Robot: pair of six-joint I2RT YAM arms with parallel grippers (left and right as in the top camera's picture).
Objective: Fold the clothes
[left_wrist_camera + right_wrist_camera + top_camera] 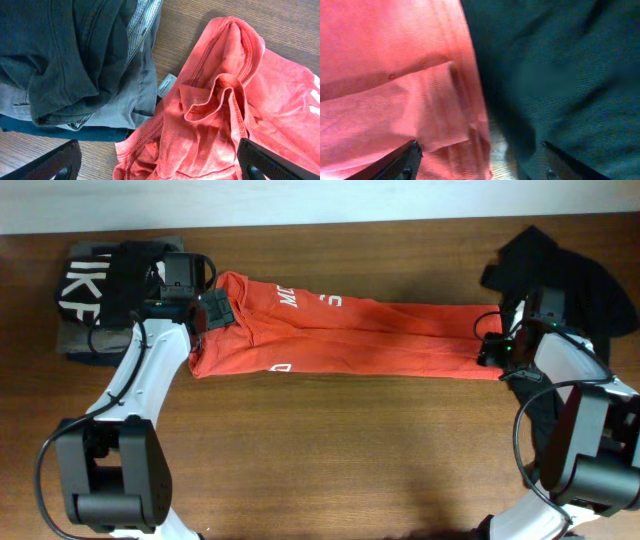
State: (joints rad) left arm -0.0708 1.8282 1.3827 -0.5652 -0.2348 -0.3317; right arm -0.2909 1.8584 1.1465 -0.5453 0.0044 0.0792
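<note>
Overhead: T-shirt point(350, 335) lies as long strip on bench point(330, 470), one end under left hand point(208, 312), other under right hand point(493, 346). Both hands spread, empty. Best: pinch every layer, avoiding black garment point(575, 270) beside right hand.

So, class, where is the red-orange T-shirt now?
Overhead: the red-orange T-shirt lies centrally, between a folded stack at left and a black garment at right.

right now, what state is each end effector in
Left end effector: open, holding nothing, over one end of the red-orange T-shirt.
Right end effector: open, holding nothing, over its other end.
</note>
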